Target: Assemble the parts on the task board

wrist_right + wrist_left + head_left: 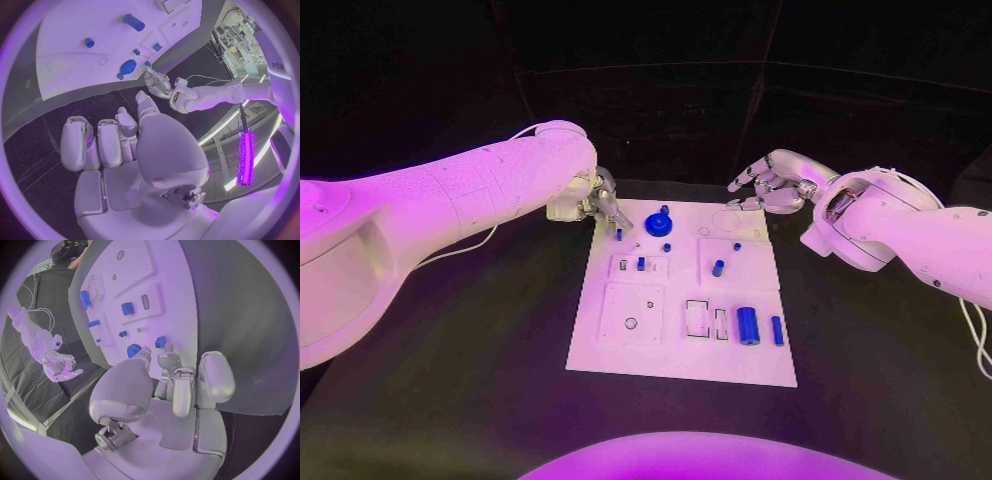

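2 hands (602, 205) (773, 187) hover at the task board's (625, 345) far end.

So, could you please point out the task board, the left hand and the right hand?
task board (733, 365), head view, bare near edge.
left hand (602, 203), head view, middle of hand.
right hand (773, 187), head view, middle of hand.

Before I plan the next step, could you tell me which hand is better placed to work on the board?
Left, probably: the left hand is at the task board's far corner beside a small blue part; the right hand hovers off it.
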Motion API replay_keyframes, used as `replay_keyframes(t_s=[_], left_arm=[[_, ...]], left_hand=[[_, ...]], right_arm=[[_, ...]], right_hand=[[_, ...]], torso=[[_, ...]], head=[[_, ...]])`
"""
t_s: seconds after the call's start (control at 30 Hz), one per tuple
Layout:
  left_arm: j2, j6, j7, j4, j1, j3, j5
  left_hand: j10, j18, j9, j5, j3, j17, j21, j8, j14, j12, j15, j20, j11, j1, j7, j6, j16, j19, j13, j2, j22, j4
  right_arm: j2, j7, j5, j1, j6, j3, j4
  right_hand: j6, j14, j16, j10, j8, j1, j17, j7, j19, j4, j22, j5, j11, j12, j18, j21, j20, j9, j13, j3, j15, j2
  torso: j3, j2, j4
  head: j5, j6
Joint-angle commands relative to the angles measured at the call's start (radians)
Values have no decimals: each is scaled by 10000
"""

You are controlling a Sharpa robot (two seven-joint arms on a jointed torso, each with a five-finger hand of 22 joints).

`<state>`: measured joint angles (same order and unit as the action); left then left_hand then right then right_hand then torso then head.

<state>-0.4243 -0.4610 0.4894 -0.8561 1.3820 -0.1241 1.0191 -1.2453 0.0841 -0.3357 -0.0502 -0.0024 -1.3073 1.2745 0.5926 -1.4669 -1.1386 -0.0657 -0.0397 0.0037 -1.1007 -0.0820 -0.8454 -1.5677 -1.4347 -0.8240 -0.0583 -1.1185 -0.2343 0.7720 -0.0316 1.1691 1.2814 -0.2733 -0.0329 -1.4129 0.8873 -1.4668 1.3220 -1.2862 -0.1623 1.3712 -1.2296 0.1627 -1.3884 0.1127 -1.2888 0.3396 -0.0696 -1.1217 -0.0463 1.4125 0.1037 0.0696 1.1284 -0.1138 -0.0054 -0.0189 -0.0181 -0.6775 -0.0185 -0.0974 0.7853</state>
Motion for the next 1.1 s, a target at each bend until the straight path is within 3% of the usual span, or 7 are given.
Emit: replay_keyframes(t_s=[0.03, 1.1], left_arm=[[40, -200, -155, 35, 11, 6, 61], [268, -413, -28, 375, -13, 6, 61]], left_hand=[[67, 60, 16, 17, -18, -2460, 35, 30, -998, -30, 39, -49, 19, -105, -13, -77, 43, 9, 4, 24, -18, 57], [73, 55, 50, 18, 7, -2464, 47, 68, -998, -38, 31, -42, 3, -440, 7, -180, 41, 7, 23, -142, -51, 279]], right_arm=[[-11, 76, -6, 20, 43, 7, -4], [-11, 47, -6, 21, 59, 8, -13]], right_hand=[[-23, -322, -48, 31, -61, -26, 5, -66, 5, 14, 17, -6, 35, 55, -192, -54, -44, -9, -7, -28, -54, 6], [-24, -323, -49, 28, -64, -12, 4, -66, 1, 16, 14, 7, 36, 50, -191, -53, -44, -9, -3, -24, -54, -10]], torso=[[1, -8, 2], [-6, -6, 2]], head=[[-7, 2], [-13, 22]])
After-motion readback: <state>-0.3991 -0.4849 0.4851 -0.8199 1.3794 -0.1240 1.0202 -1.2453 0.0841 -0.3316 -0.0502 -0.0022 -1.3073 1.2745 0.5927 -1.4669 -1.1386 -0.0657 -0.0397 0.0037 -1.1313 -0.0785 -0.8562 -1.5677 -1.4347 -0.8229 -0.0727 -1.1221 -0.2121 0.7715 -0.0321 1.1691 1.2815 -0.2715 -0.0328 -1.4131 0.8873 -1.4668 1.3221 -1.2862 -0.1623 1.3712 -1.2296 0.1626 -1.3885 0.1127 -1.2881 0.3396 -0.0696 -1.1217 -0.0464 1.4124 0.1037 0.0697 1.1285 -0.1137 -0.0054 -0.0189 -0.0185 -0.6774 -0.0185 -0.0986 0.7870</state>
